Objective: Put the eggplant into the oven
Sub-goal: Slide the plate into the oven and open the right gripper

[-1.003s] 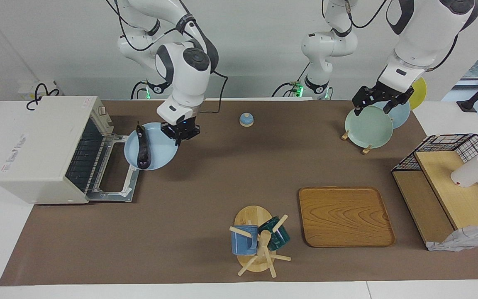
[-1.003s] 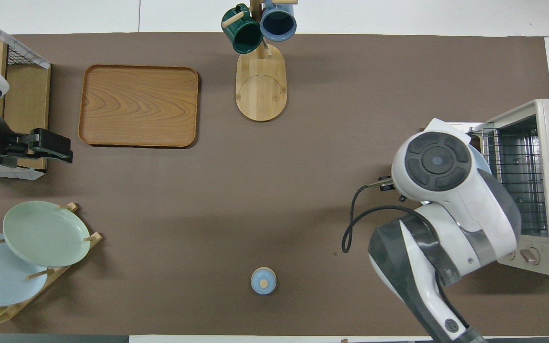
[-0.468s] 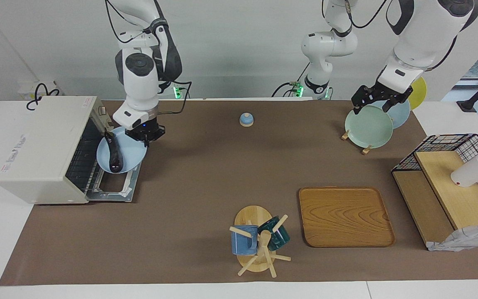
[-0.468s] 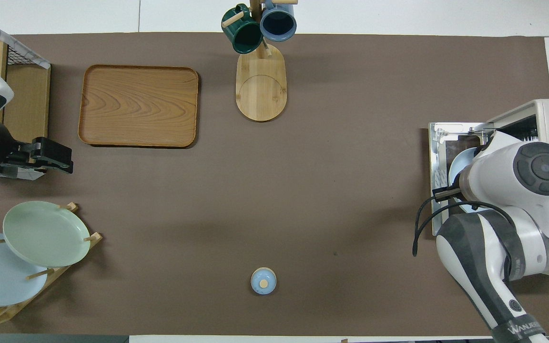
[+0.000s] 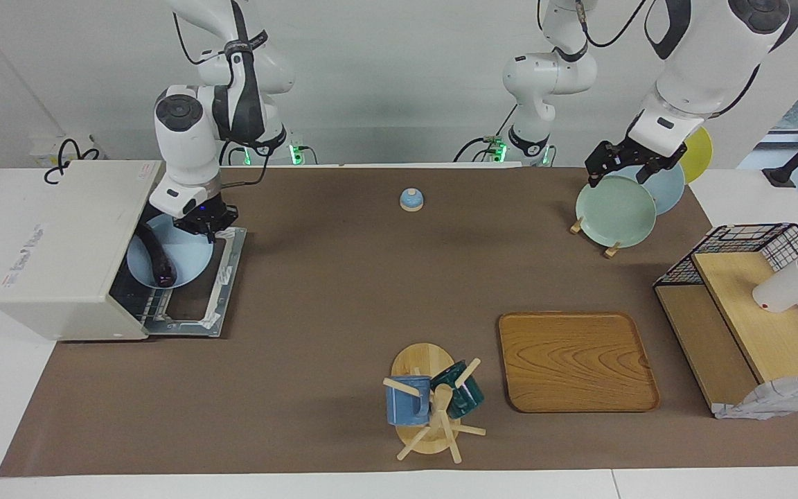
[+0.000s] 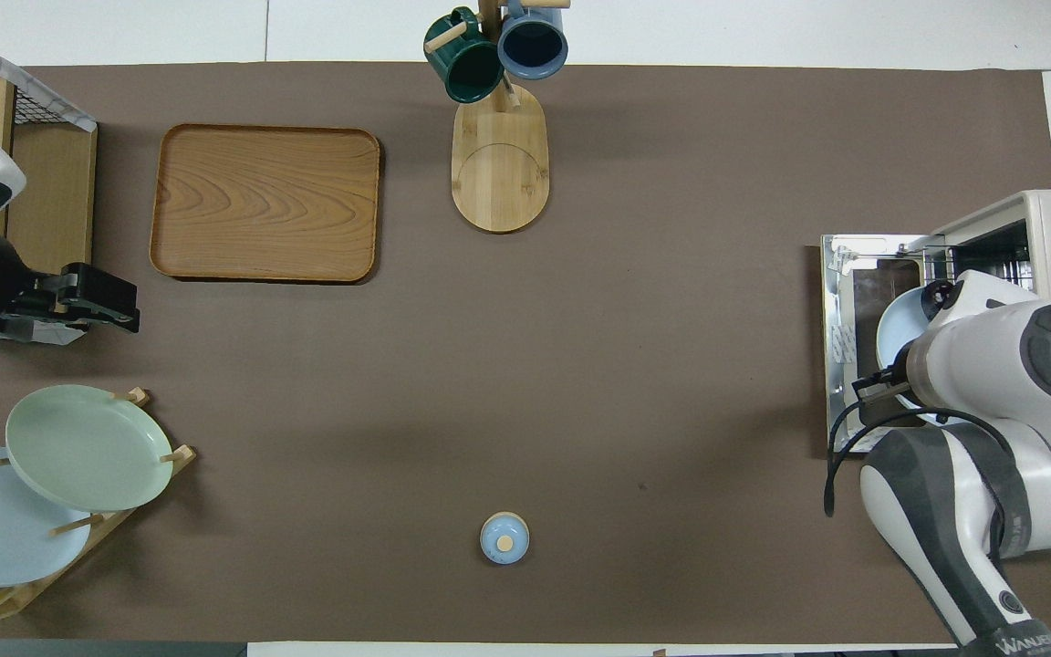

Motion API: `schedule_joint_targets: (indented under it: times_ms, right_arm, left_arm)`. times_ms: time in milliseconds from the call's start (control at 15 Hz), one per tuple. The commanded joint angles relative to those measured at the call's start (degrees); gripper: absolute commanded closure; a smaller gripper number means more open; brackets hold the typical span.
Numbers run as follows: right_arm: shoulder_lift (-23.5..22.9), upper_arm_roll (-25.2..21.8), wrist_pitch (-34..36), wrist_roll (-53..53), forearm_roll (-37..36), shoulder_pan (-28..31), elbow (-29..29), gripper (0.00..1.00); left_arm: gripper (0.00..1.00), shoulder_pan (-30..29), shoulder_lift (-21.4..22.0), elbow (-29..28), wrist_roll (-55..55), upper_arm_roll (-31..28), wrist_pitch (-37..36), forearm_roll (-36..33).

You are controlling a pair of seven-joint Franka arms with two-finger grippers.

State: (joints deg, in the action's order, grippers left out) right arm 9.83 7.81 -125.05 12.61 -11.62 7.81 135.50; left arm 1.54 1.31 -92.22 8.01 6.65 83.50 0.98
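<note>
Brown mat [image 5: 343, 291] covers a white table, white wall at the robots' end. Boxy off-white toaster oven [image 5: 59, 249] sits at the right arm's end, at 9 o'clock in the facing view, its glass door [image 5: 194, 291] dropped flat onto the mat. Right gripper [image 5: 199, 223] is over the open door, fingers clamped shut on the rim of a round pale blue plate [image 5: 181, 260] held at the oven mouth, part of the plate under the oven's top edge. Long glossy dark purple eggplant [image 5: 156, 260] lies on that plate, on the side toward the oven cavity. Overhead view: right arm hides most of the plate [image 6: 900, 328]; only one dark end of the eggplant shows there. Left gripper [image 5: 626, 163] hangs at 1 o'clock beside a pale green plate [image 5: 615, 211] standing in a wooden rack, fingers spread wide, nothing held; this arm waits. Small blue lidded pot [image 5: 411, 199] sits at 12 o'clock; rectangular wooden tray [image 5: 575, 360] at 4 o'clock.
</note>
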Motion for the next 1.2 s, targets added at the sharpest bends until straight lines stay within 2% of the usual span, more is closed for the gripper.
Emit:
schedule_joint_targets:
  times_ms: [0, 736, 1137]
  right_arm:
    - [1.24, 0.46, -0.81, 2.68, 1.33, 0.98, 1.52, 1.0]
    - [-0.78, 0.46, -5.29, 11.99, 0.81, 5.89, 1.7, 1.0]
    - [-1.22, 0.54, -5.12, 11.47, 0.81, 6.51, 1.61, 1.0]
  left_arm:
    - [0.0, -0.66, 0.19, 0.11, 0.51, 0.2, -0.8, 0.42]
    - [0.0, -0.57, 0.27, -0.07, 0.42, 0.2, -0.45, 0.33]
    - [0.0, -0.57, 0.19, -0.15, 0.42, 0.29, 2.45, 0.42]
